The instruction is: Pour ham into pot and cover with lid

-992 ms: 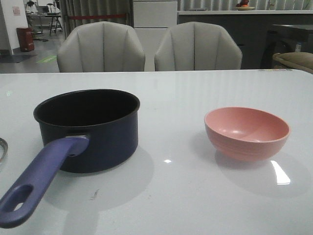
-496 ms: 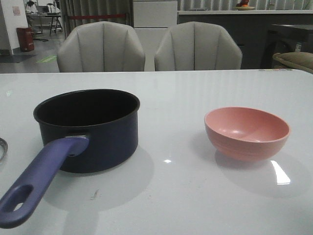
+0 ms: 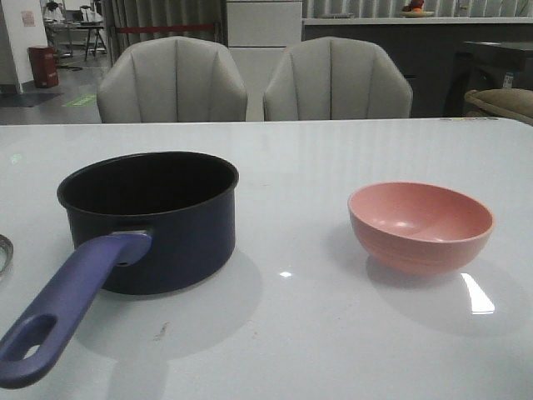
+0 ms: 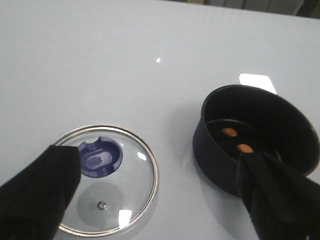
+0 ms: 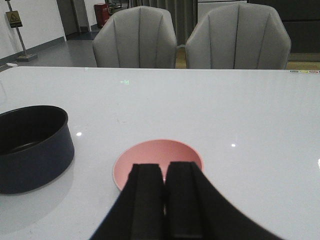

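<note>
The dark navy pot (image 3: 150,221) stands left of the table's middle, its purple-blue handle (image 3: 67,308) pointing toward me. In the left wrist view the pot (image 4: 215,150) holds two orange-pink ham bits (image 4: 229,132) on its black floor. The glass lid (image 4: 130,200) with its blue knob (image 4: 100,157) lies flat on the table beside the pot; only a sliver of the lid (image 3: 4,254) shows in the front view. My left gripper (image 4: 157,165) is open and empty above the lid and pot. My right gripper (image 5: 165,172) is shut and empty, just in front of the pink bowl (image 5: 157,152).
The pink bowl (image 3: 420,225) stands right of the middle and looks empty. Two grey chairs (image 3: 250,79) stand behind the table's far edge. The pot also shows at the side of the right wrist view (image 5: 32,147).
Pot and bowl have not moved. Only the sliver of lid at the left edge of the front view shifts very slightly.
</note>
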